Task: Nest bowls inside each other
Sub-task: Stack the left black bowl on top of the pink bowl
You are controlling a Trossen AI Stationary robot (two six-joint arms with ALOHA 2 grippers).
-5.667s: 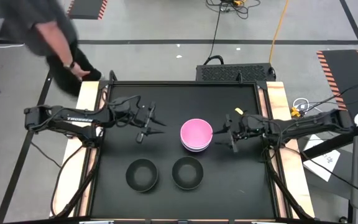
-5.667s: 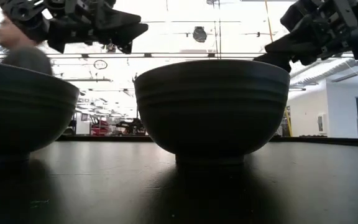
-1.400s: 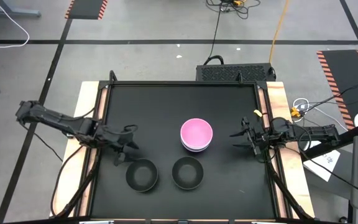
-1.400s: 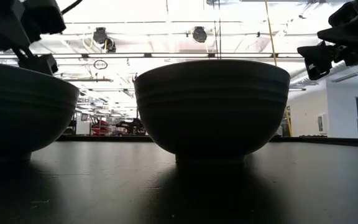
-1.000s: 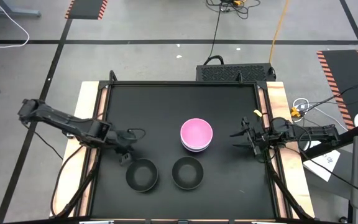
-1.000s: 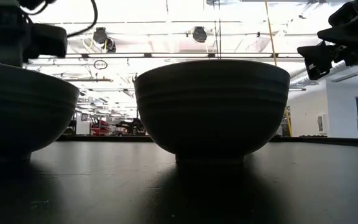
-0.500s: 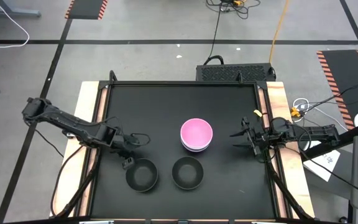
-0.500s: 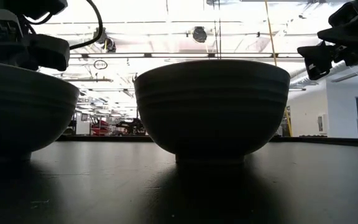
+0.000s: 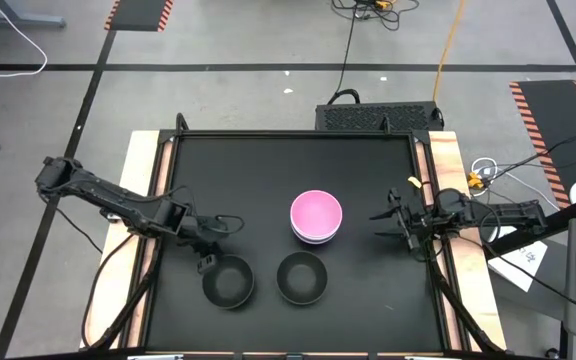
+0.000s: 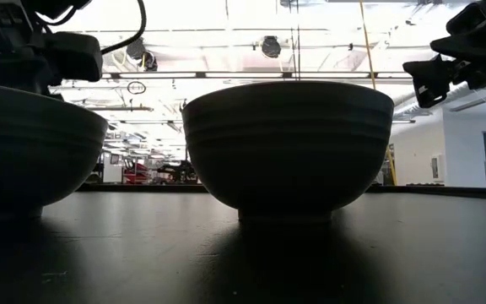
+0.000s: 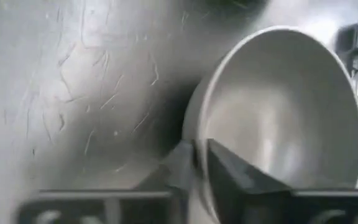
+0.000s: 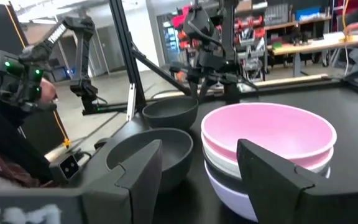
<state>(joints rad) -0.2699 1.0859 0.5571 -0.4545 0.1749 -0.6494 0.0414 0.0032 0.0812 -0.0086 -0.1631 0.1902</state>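
Two black bowls stand on their bases near the table's near edge: the left black bowl point(image 9: 229, 282) and the right black bowl point(image 9: 302, 277). Farther back stands a nested stack point(image 9: 316, 218) with the pink bowl point(image 12: 269, 130) on top, white and a dark layer under it, and lavender point(image 12: 229, 186) at the bottom. My left gripper point(image 9: 206, 263) is at the left black bowl's far-left rim, shut on it. My right gripper point(image 9: 388, 218) hovers open to the right of the stack, its fingers level with it. My left gripper pinches the left black bowl's rim point(image 11: 197, 134) on the side toward the table's left. One finger point(image 11: 235, 177) is inside the bowl and the other finger point(image 11: 178, 167) is outside its wall. The fingers come from above, slanting down. The bowl stands upright on the table.
The black table top is framed by wooden side rails point(image 9: 138, 200). Bare table point(image 9: 268, 170) lies beyond the stack, toward the far edge. A small gap separates the two black bowls. Beyond the table are grey floor, cables and a dark case point(image 9: 378, 116).
My left gripper has moved a little toward the near edge and the right, down to the left black bowl's far-left rim, and stands around that rim now. The bowls have not moved. My right arm has kept still.
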